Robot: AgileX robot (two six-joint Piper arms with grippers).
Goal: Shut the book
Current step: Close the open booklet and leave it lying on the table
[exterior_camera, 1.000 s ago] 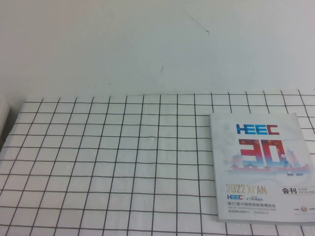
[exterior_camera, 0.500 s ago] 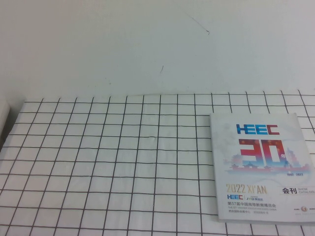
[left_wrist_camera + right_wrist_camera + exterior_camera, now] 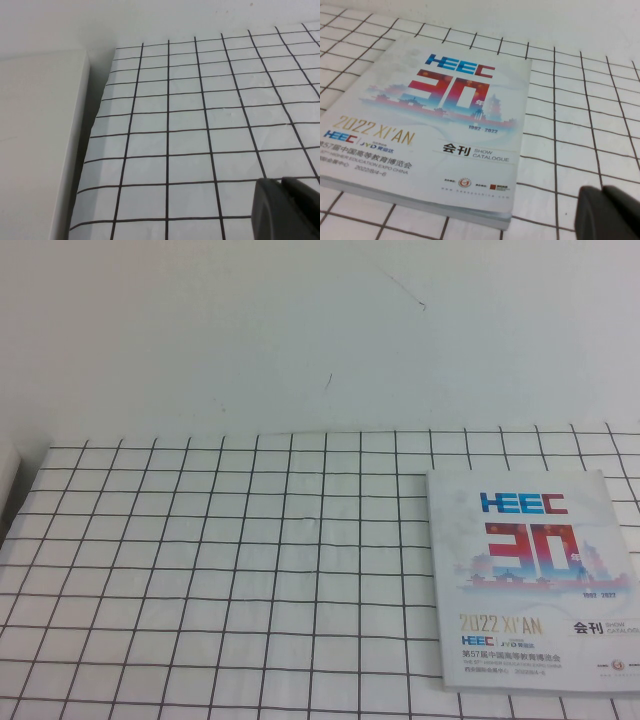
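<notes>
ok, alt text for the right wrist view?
A closed book, HEEC cover up, lies flat on a grid cloth. The right gripper shows as a dark tip beside it, clear of the book. The left gripper is out of this view, over bare cloth farther left.

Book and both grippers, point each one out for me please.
book [image 3: 530, 580]: high view, middle of its closed front cover.
left gripper [image 3: 284, 207]: left wrist view, its dark tip, seen against the checked cloth [image 3: 200, 125].
right gripper [image 3: 609, 212]: right wrist view, its dark tip, apart from the book.
</notes>
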